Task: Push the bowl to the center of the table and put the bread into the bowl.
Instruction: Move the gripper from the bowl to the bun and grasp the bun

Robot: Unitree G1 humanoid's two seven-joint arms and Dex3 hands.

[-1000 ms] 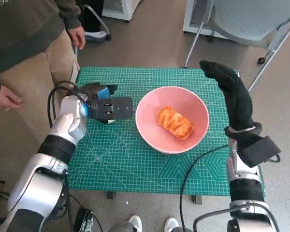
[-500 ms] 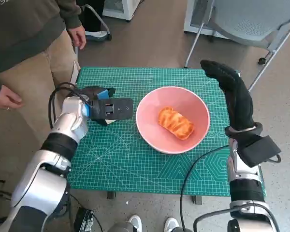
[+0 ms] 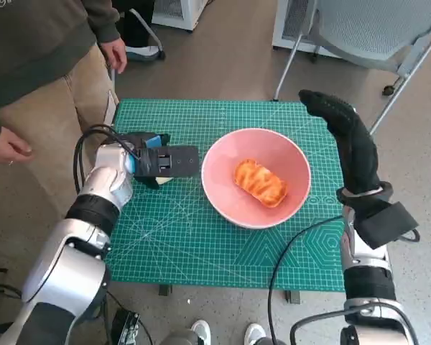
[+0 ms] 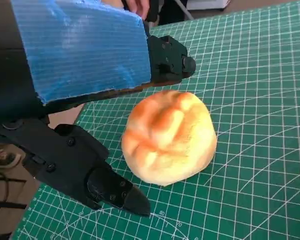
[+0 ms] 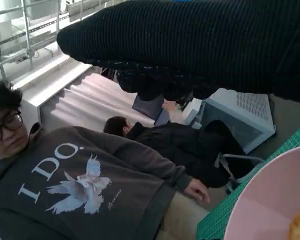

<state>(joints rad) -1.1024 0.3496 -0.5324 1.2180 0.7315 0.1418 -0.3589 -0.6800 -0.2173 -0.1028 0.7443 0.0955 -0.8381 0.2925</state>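
While bowl (image 3: 256,177) sits mid-table holding one bread (image 3: 260,182), left hand (image 3: 160,162) brackets roll (image 4: 168,136) at left, fingers apart, not gripping. Roll looks soft, light; pinch sides gently. Right hand (image 3: 345,141) empty, fingers extended.

smooth matt pink bowl (image 3: 256,177) | glossy golden-crusted bread roll (image 4: 168,136) under left hand's fingers | matt green gridded mat (image 3: 201,237) | ribbed knit-gloved right hand (image 3: 348,147)

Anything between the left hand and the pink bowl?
Head view: only a narrow strip of bare green cutting mat separates the left hand from the pink bowl. The round bun sits between that hand's fingers.
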